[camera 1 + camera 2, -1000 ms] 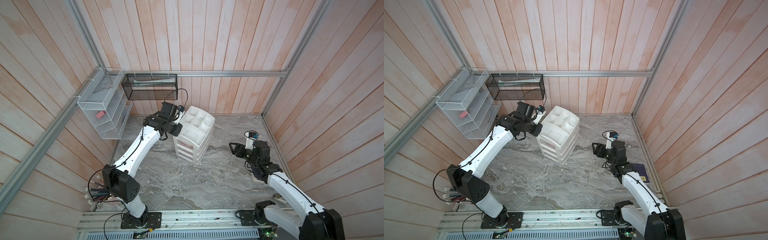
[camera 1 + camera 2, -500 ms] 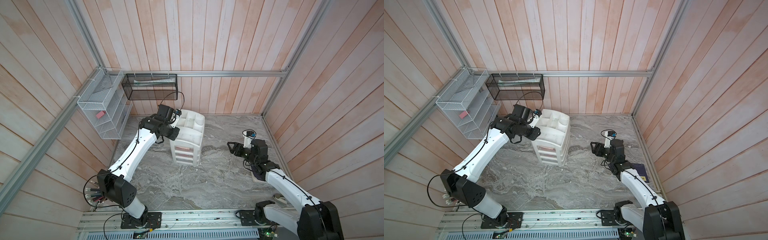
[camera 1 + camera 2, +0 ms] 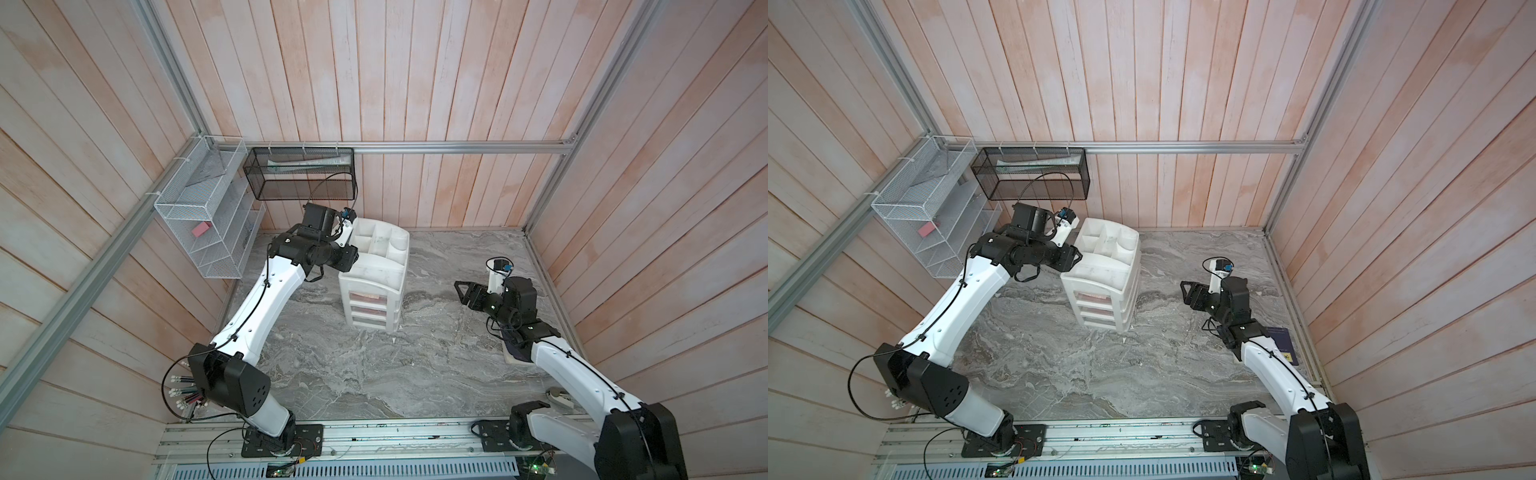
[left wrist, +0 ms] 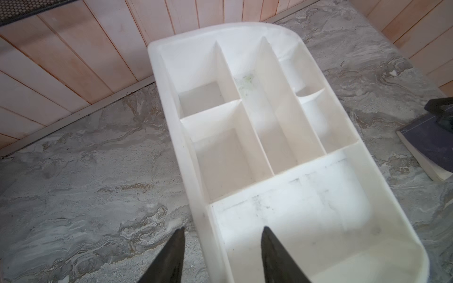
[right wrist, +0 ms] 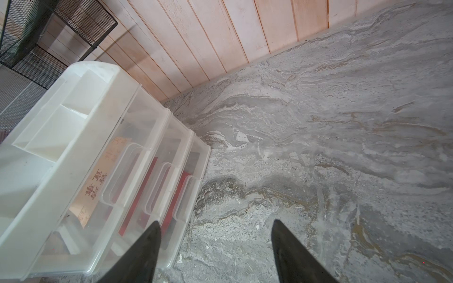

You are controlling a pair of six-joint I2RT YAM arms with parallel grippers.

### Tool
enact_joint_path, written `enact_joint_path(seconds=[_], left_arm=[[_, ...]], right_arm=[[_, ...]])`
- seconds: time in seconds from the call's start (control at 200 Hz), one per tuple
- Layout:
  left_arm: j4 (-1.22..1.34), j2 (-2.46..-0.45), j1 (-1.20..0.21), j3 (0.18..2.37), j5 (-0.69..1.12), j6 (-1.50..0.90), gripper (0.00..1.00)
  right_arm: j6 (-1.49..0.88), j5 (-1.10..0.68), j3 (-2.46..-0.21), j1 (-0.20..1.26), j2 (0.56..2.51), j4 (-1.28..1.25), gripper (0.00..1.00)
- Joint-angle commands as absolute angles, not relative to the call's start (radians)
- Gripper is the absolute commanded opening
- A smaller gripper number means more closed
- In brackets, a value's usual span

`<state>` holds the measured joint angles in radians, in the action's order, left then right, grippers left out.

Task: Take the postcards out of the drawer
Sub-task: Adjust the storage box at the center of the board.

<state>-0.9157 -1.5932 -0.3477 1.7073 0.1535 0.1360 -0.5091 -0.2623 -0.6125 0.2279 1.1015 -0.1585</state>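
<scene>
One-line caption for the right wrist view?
The right gripper, jaws open, hovers over marble tabletop beside the drawer unit; cream postcard and red postcards show through its fronts.

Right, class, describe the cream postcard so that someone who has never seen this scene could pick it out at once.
Find the white drawer unit standing on the grey marble table. Its top clear drawer holds the cream postcard. Unlike the red cards in the drawers below, it is pale, with printed Chinese characters.
</scene>
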Motion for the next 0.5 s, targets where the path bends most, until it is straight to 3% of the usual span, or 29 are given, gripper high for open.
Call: enact_joint_path(seconds=[0.0, 0.345, 0.495], left_arm=[[-0.858, -1.601, -0.345, 1.746, 0.175, 0.105, 0.5], [-0.808, -1.671, -0.327, 1.795, 0.182, 0.013, 0.49], [-0.797, -1.69, -0.315, 1.796, 0.195, -0.011, 0.42]], right_arm=[[-0.517, -0.284, -0.652, 0.233, 1.115, -0.173, 0.71], [-0.529, -0.312, -0.667, 0.238, 1.132, -0.174, 0.71], [-0.532, -0.341, -0.685, 0.242, 1.149, -0.169, 0.71]])
